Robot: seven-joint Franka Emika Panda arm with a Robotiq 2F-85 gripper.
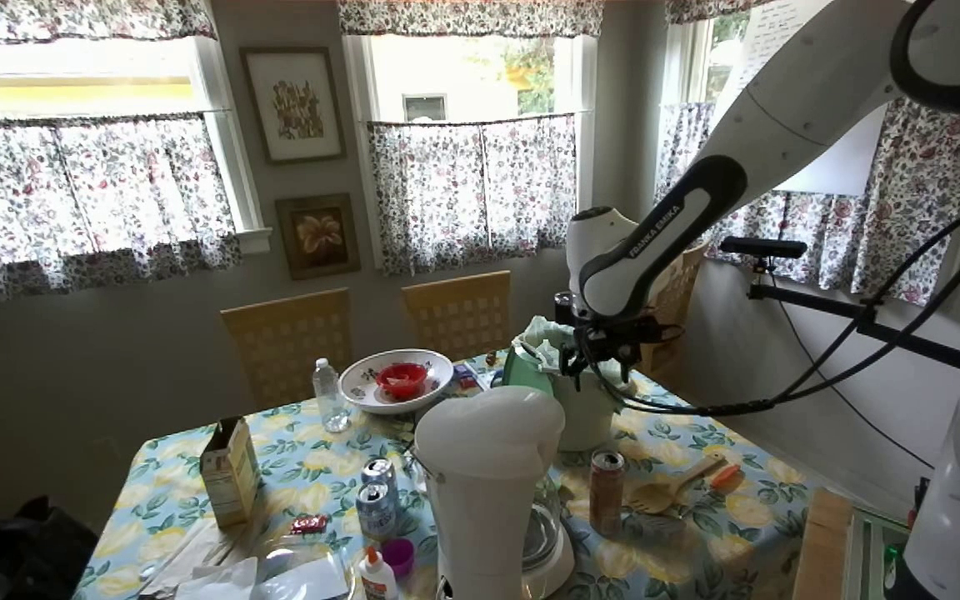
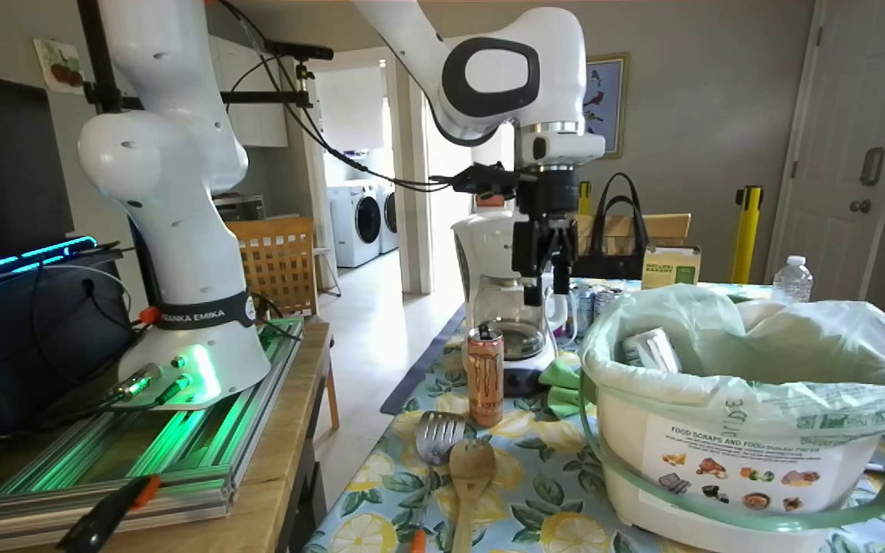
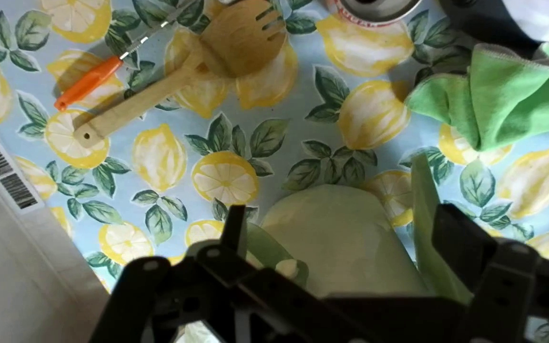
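Note:
My gripper (image 3: 343, 233) points downward and stands open, with nothing seen between its fingers. Below it in the wrist view is the pale side of a bin (image 3: 336, 228) with a green handle part (image 3: 267, 245). A flat green piece (image 3: 424, 214) rises beside the right finger; whether they touch I cannot tell. In an exterior view the same bin (image 2: 681, 438) is white with printed labels and a pale green liner bag (image 2: 765, 346). A silvery-white item (image 2: 651, 351) lies inside the bag. The gripper (image 1: 602, 371) overlaps the bin's rim in an exterior view.
A white coffee maker (image 1: 488, 467) and an orange can (image 2: 485, 376) stand nearby. Beside the can lie a wooden spork (image 2: 471, 476) and a metal turner (image 2: 438, 442). A green cloth (image 3: 503, 100), bowl (image 1: 363, 392), bottle (image 1: 330, 396) and carton (image 1: 230, 475) are also on the table.

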